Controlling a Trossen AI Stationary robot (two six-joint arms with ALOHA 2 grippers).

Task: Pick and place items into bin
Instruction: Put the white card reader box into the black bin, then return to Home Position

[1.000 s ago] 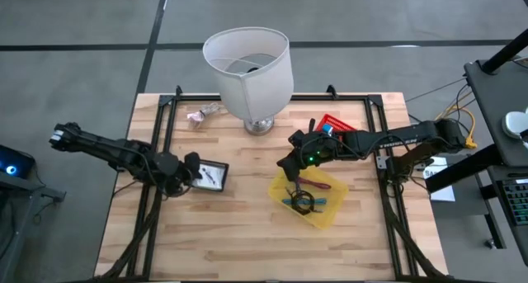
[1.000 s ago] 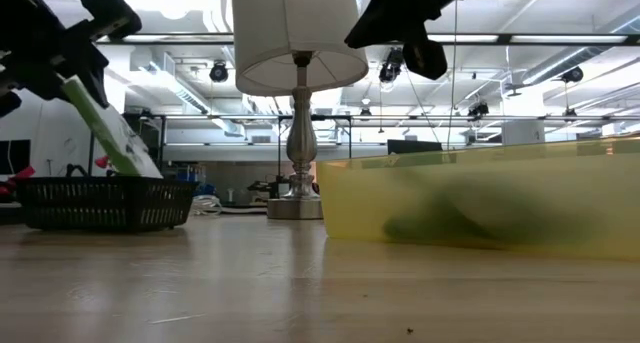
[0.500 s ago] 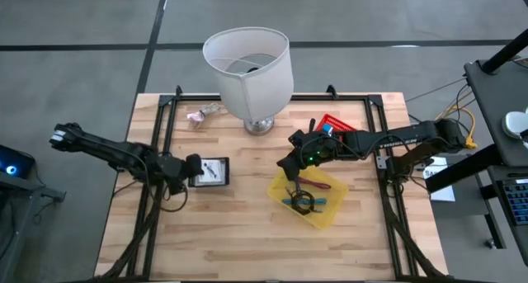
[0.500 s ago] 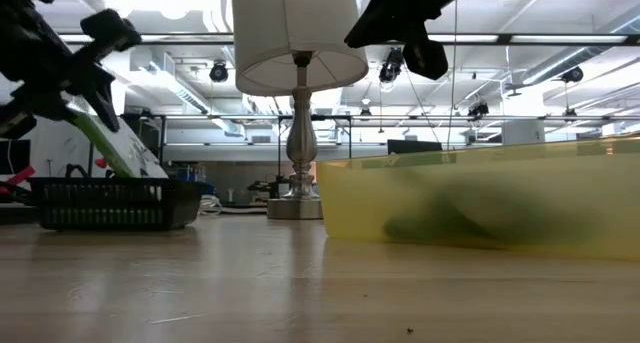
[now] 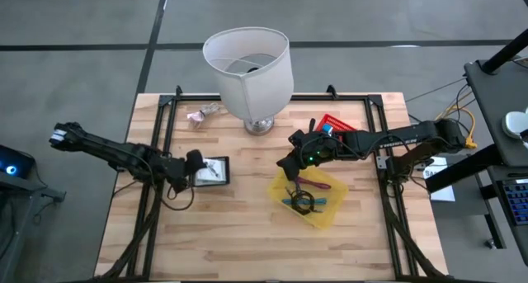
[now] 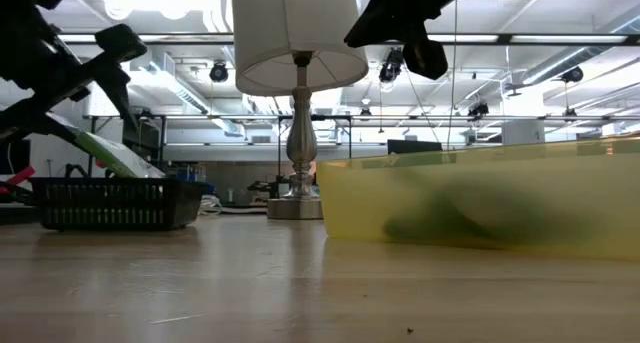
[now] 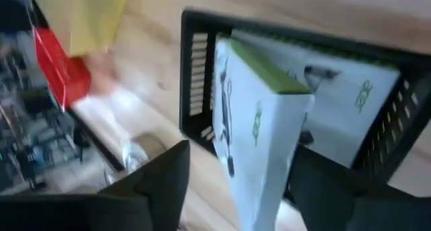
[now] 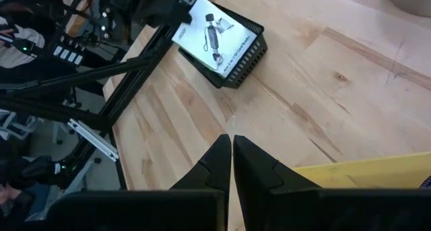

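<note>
A white packet with a green edge (image 7: pixel 262 116) leans in a small black basket (image 7: pixel 269 39) left of the table's middle (image 5: pixel 224 184). My left gripper (image 5: pixel 195 166) is open, one finger on each side of the packet's near end. My right gripper (image 5: pixel 289 166) hangs shut over the far-left corner of a yellow bin (image 5: pixel 326 213), touching nothing. In that bin lie teal and maroon ties and a black loop (image 5: pixel 302 197). In the low view the packet (image 6: pixel 110 148) rests slanted on the basket's rim (image 6: pixel 110 203). My left gripper has its fingers (image 7: pixel 158 184) spread on both sides of the packet's near end (image 7: pixel 249 184), coming slanted down from the table's left. I cannot tell whether a finger touches the packet. The packet's far part lies in the basket.
A tall lamp with a white shade (image 5: pixel 247 64) stands at the far middle of the table. Small pale items (image 5: pixel 202 114) lie to its left, and a red flat thing (image 5: pixel 337 123) lies by the right arm. Bare wood stretches along the near edge.
My left gripper has opened and let the packet go, shifting slightly toward the far edge. The packet has tipped from a steep lean to a flatter one, with its far end down in the black basket.
</note>
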